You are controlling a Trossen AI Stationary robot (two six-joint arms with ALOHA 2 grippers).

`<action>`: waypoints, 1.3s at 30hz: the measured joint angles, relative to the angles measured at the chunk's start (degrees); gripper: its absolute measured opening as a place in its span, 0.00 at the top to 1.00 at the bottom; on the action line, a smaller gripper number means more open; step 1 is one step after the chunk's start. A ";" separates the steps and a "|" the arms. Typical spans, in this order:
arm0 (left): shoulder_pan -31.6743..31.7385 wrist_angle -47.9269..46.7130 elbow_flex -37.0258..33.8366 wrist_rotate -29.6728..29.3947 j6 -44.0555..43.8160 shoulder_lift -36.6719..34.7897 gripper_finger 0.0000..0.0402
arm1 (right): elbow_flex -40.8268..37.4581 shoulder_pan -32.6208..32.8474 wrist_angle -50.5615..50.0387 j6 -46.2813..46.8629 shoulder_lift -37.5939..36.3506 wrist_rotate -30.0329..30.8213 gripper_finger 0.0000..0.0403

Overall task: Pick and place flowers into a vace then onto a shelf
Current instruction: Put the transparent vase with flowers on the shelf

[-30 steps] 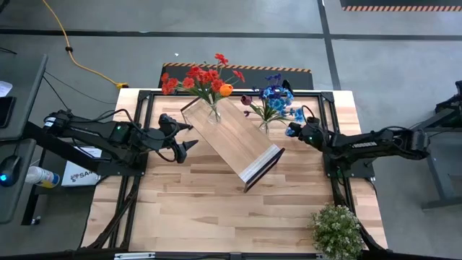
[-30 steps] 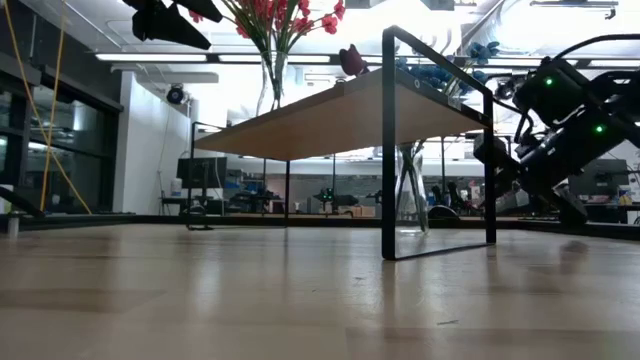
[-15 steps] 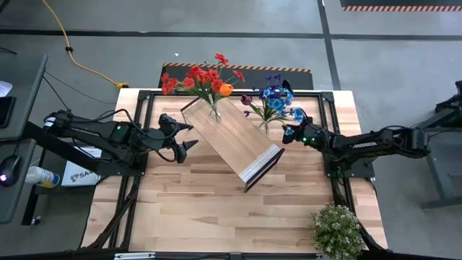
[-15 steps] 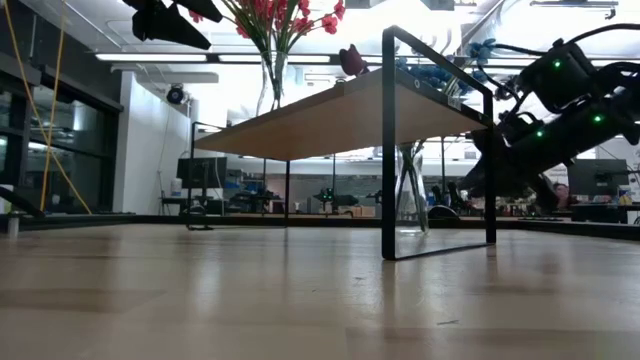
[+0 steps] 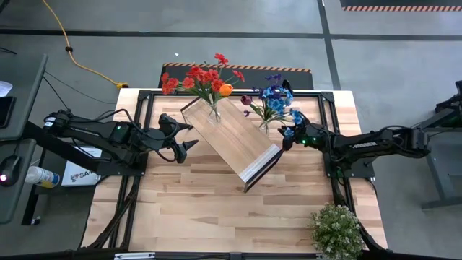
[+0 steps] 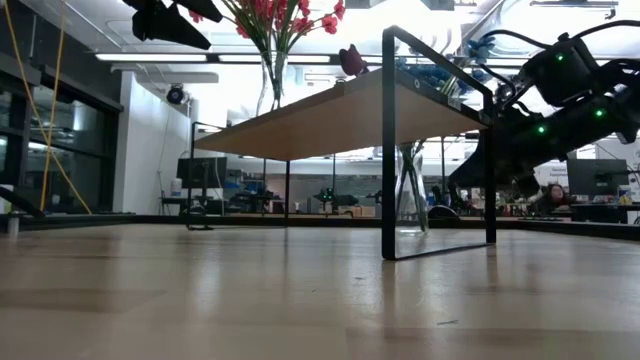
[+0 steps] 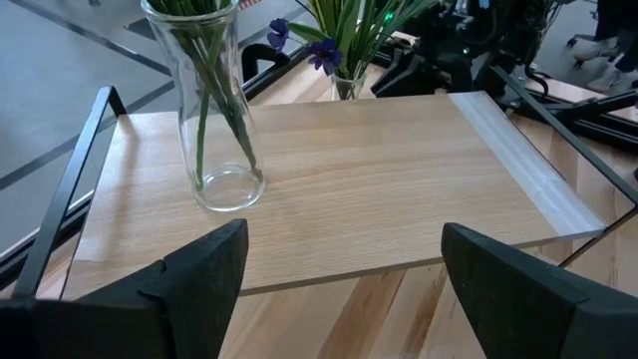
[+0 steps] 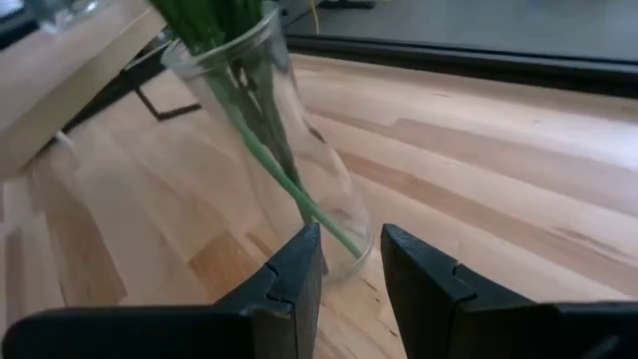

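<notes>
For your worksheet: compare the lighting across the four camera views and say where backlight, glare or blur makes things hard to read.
Low view: bright ceiling lights behind turn the shelf and right gripper into dark shapes. High view: even light, soft shadows. Left wrist view: sharp on the glass vase, with the left gripper blurred in the foreground. Right wrist view: the second vase and its stems look slightly soft.

Two black jointed arms, left arm [image 5: 101, 137] and right arm [image 5: 375, 142], black cables looped along both, small green lights near the wrists, matte black wedge-shaped fingers [image 7: 199, 274] with blunt tips
</notes>
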 joint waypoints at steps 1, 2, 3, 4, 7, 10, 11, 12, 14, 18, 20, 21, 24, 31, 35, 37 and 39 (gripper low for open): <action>0.01 0.00 0.00 0.00 0.00 0.00 0.09 | 0.00 0.00 0.00 -0.75 -0.01 -0.03 0.75; 0.01 0.01 0.00 0.00 0.00 0.00 0.09 | 0.00 0.00 -0.01 -1.63 0.01 0.06 0.75; 0.00 0.02 0.00 0.00 0.00 0.00 0.09 | 0.00 0.00 0.00 -2.51 -0.01 0.25 0.75; 0.01 0.02 0.00 0.00 0.00 0.00 0.09 | 0.00 0.00 0.01 -3.28 0.00 0.58 0.75; -0.01 0.02 0.00 0.00 0.00 0.00 0.09 | 0.00 -0.02 0.00 -5.37 -0.01 0.59 0.75; 0.01 0.02 0.00 0.00 0.00 0.00 0.09 | 0.00 -0.02 0.00 -6.89 0.00 0.53 0.75; 0.01 0.02 0.00 0.00 0.00 0.00 0.09 | 0.00 -0.02 -0.02 -7.28 0.00 0.53 0.75; 0.01 0.03 0.00 0.00 0.00 -0.01 0.09 | 0.00 -0.04 -0.02 -7.91 0.00 0.55 0.75; 0.01 0.04 0.00 0.00 0.00 0.00 0.09 | 0.00 -0.07 -0.02 -8.86 0.01 0.55 0.75; 0.01 0.04 0.00 -0.01 0.00 0.00 0.09 | 0.00 -0.25 -0.15 -10.95 0.01 0.47 0.75; 0.01 0.06 0.00 -0.02 0.00 0.00 0.09 | 0.00 -1.07 -0.65 -11.19 0.01 0.11 0.75; 0.01 0.08 0.00 -0.02 0.00 0.00 0.09 | 0.00 -1.58 -0.93 -11.51 0.01 0.21 0.75; 0.01 0.73 0.00 -0.02 -0.01 0.00 0.09 | 0.01 -2.67 -0.94 -13.73 0.01 2.39 0.75; 0.01 1.49 0.00 -0.02 -0.02 -0.02 0.09 | 0.02 -3.06 -0.50 -14.89 0.01 6.59 0.75; 0.01 1.57 0.00 -0.02 -0.02 -0.02 0.09 | 0.02 -3.10 -0.49 -16.88 0.01 1.87 0.75; 0.01 1.57 0.00 -0.04 -0.02 -0.02 0.09 | 0.02 -3.13 -0.51 -16.89 0.01 -0.45 0.75; 0.01 1.60 0.00 -0.11 -0.02 -0.02 0.09 | 0.02 -3.13 -0.54 -16.94 0.01 -0.96 0.75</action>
